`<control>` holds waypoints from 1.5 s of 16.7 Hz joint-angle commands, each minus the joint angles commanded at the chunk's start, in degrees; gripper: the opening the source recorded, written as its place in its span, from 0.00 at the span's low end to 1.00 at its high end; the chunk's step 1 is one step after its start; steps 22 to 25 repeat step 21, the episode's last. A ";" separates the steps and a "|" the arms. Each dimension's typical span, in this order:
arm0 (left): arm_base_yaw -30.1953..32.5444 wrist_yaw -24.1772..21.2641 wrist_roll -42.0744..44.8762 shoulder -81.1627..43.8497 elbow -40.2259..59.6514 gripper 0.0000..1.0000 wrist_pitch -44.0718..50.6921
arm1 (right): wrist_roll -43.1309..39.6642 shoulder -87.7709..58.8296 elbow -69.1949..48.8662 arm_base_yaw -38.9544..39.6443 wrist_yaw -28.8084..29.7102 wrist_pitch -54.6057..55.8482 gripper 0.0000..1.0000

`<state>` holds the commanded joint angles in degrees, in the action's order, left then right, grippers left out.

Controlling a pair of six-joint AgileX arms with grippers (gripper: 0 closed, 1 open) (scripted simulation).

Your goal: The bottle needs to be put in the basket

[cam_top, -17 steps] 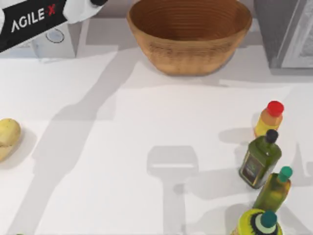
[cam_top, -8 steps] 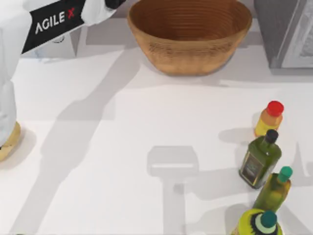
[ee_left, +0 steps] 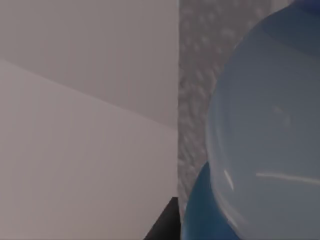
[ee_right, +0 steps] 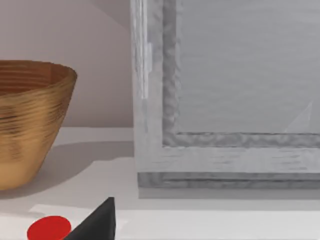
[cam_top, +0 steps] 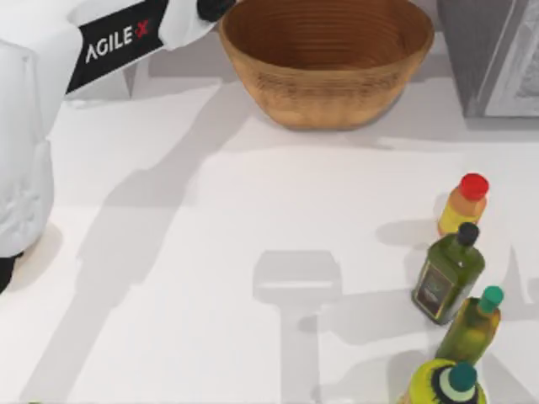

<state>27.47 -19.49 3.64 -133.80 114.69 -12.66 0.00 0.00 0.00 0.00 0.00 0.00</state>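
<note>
Clear-and-blue plastic of the bottle [ee_left: 260, 140] bulges right up against the left wrist camera, so close to that hand I cannot tell its grip, while the white left arm [cam_top: 118, 42] lettered "AGILE X" reaches in at ten o'clock toward the wicker basket [cam_top: 327, 63] at twelve on the desk [cam_top: 210, 278].

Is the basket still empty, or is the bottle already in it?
Empty: the top view shows the basket with bare woven coils inside. The bottle sits close before the left wrist camera.

The white desk [cam_top: 210, 252] lies open in the middle — the round tan woven wicker basket [cam_top: 327, 59] blocks the far edge, four bottles crowd the right side, beside a grey cabinet [cam_top: 493, 50].
</note>
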 joint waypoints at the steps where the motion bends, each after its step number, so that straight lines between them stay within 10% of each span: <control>1: 0.00 0.00 0.00 0.00 0.00 0.00 0.00 | 0.00 0.00 0.00 0.00 0.00 0.00 1.00; 15: 0.00 0.00 0.00 0.00 0.00 0.98 0.00 | 0.00 0.00 0.00 0.00 0.00 0.00 1.00; 25: 0.00 0.00 0.00 0.00 0.00 1.00 0.00 | 0.00 0.00 0.00 0.00 0.00 0.00 1.00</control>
